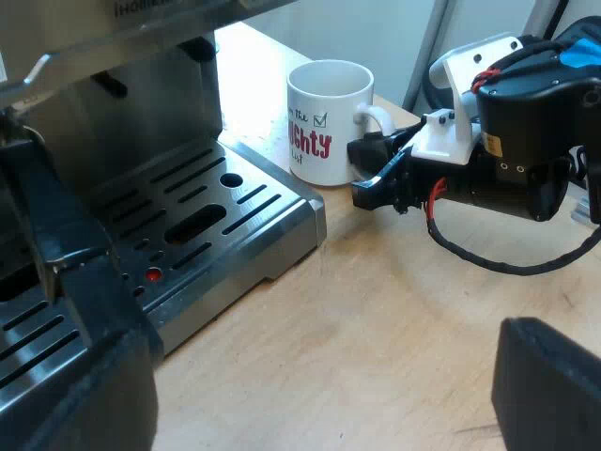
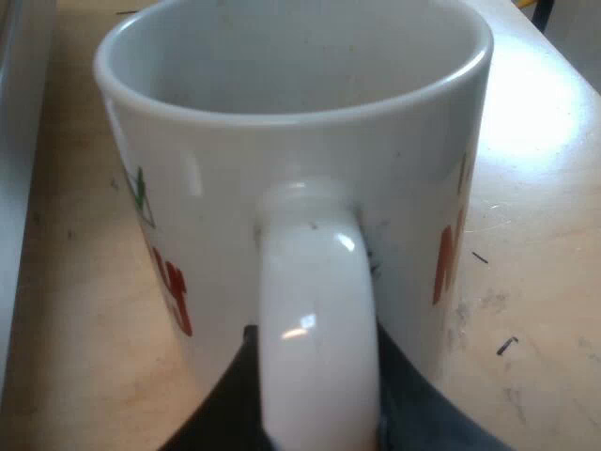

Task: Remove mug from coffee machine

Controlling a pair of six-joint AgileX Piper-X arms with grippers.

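Handle of mug pinched in right hand; mug on table beside machine.

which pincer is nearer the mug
Right. The right pincer is at the handle of the mug; the left pincer hangs open near the drip tray of the espresso machine, apart from the mug.

The mug has its base cut off; its handle covers most of my right tool; the espresso machine is cropped at the top.
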